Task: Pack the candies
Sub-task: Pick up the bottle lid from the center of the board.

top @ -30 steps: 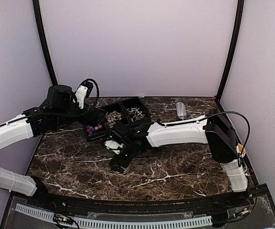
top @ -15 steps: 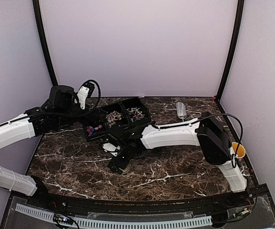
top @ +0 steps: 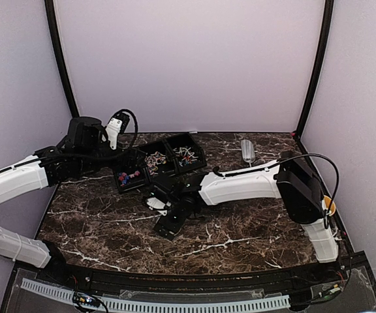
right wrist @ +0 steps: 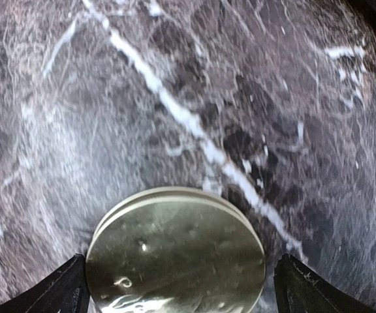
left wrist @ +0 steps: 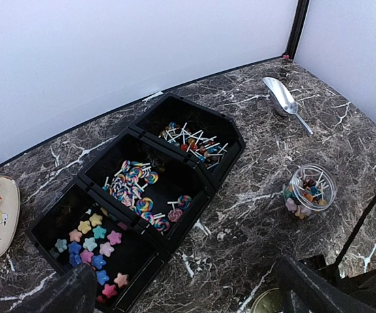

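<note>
The candies (left wrist: 136,195) lie where they did a second ago. Only the right end effector (right wrist: 175,290) has tilted lower over the round tan lid (right wrist: 175,251), its jaws spread wide at either side, gripping nothing. Three black bins (left wrist: 175,99) hold stars, swirl lollipops and small lollipops. A glass jar (left wrist: 309,189) at their 4 o'clock holds mixed sweets. The left end effector (left wrist: 188,297) gapes wide, empty.

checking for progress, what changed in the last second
The right gripper tilted lower over the round lid, jaws open astride it, nothing grasped; its elbow swung left and back. The left arm, the candies and the scoop stayed put.
</note>
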Available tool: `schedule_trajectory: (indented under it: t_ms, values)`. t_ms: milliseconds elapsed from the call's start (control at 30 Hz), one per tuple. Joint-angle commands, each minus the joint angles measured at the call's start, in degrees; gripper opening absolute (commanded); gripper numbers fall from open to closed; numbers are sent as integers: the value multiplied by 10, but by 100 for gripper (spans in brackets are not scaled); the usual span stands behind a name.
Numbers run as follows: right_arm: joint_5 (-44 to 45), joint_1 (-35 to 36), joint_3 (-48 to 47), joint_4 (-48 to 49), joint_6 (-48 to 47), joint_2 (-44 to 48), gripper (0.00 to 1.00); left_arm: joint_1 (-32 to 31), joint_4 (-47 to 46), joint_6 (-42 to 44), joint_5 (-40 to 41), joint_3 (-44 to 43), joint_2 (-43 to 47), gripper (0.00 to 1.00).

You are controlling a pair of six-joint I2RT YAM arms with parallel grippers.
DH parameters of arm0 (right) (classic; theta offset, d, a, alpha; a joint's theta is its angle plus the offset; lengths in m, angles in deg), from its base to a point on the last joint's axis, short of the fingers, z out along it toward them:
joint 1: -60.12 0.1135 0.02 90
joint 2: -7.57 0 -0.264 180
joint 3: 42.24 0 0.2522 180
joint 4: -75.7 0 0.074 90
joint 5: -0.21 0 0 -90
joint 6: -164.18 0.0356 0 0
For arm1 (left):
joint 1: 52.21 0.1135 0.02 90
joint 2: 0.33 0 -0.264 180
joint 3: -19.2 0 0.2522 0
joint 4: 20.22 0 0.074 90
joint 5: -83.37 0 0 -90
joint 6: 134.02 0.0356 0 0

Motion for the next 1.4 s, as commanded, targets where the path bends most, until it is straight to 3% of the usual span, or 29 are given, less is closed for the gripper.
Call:
schedule_trajectory:
  t_ms: [0,300,800,1367]
  values:
    - [29,5,52,-23,8,29,98,-2,-9,0,0,-11,-4,99]
    - [16,-2,144,30,32,86,99,-2,-26,-4,-13,-17,-29,99]
    - [-29,-12,47,29,17,20,100,-2,-23,-4,-8,-7,-19,99]
    - [-26,-21,53,29,35,37,87,-2,-27,-5,-10,-3,-24,99]
